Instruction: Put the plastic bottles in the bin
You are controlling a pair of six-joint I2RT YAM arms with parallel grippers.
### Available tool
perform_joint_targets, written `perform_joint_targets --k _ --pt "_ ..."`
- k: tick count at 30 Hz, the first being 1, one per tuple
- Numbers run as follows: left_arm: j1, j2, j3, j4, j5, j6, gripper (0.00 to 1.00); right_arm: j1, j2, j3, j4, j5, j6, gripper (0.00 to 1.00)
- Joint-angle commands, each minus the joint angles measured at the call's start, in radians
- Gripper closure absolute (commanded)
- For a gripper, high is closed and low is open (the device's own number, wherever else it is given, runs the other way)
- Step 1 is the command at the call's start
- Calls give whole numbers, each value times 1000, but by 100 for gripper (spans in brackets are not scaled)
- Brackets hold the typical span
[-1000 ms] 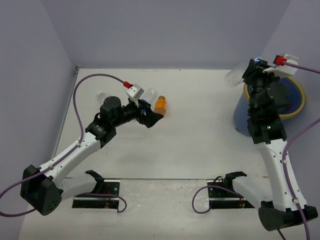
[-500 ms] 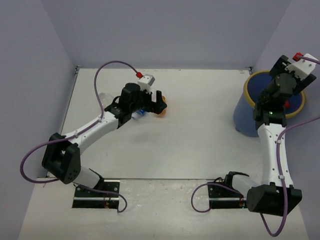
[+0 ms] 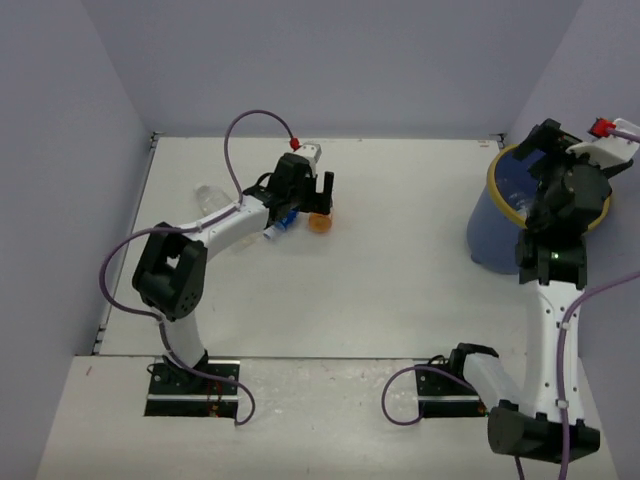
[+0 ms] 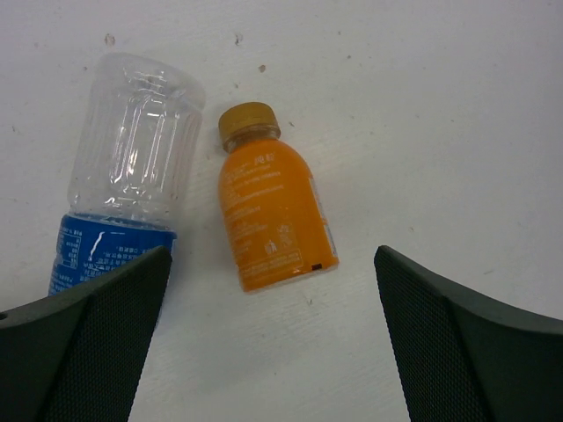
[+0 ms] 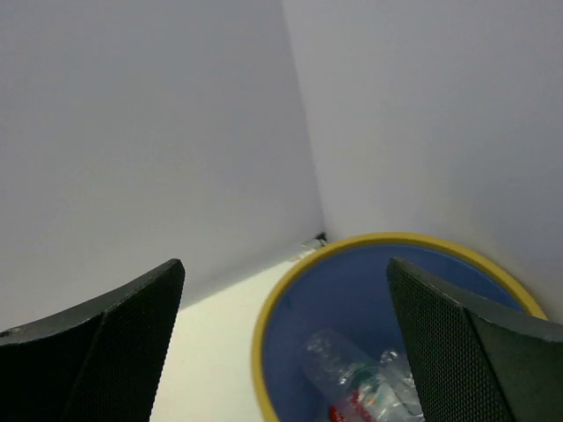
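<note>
An orange bottle [image 4: 273,211] with a tan cap lies on the white table beside a clear, blue-labelled bottle [image 4: 132,167]. My left gripper [image 4: 271,264] hovers open just above them, its fingers straddling the orange bottle's base without touching it. From above, the orange bottle [image 3: 320,222] shows just below the left gripper [image 3: 320,195]. The bin [image 3: 492,225], blue with a yellow rim, stands at the far right. My right gripper [image 5: 283,265] is open and empty over the bin's rim [image 5: 264,343]. Clear bottles [image 5: 352,369], one with a red label, lie inside.
Another clear bottle [image 3: 212,197] lies on the table left of the left arm. Lilac walls close in the table on three sides, and the bin sits near the back right corner.
My right gripper swung over the bin and opened, and the clear bottle it held is gone from its jaws. The left arm reached lower, over the orange bottle.
</note>
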Motion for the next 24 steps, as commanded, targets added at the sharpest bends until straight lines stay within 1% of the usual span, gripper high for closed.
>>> perform_joint_targets --k 1,3,7,9,12,15,18,22,24 --pt "-11 85 105 -50 -56 11 0 0 -109 -34 18 -382 100 1" --pt "-15 120 127 -54 -59 12 0 -1 -119 -38 23 -520 128 1" --pt "-32 168 165 -71 -49 24 4 -1 -91 -31 28 -683 166 1" --pt "-40 187 177 -76 -42 30 7 -1 -71 -33 25 -702 186 1" --pt "-49 211 197 -94 -52 35 14 -1 -50 -53 28 -706 207 1" --pt "-53 227 218 -116 -81 32 18 0 -44 -76 52 -715 224 1" --pt "-61 258 257 -148 -143 28 21 0 -40 -115 80 -738 260 1" --pt "-75 306 294 -188 -182 26 27 0 -28 -98 50 -744 270 1" --pt "-82 335 322 -218 -182 9 34 1 -31 -101 43 -754 280 1"
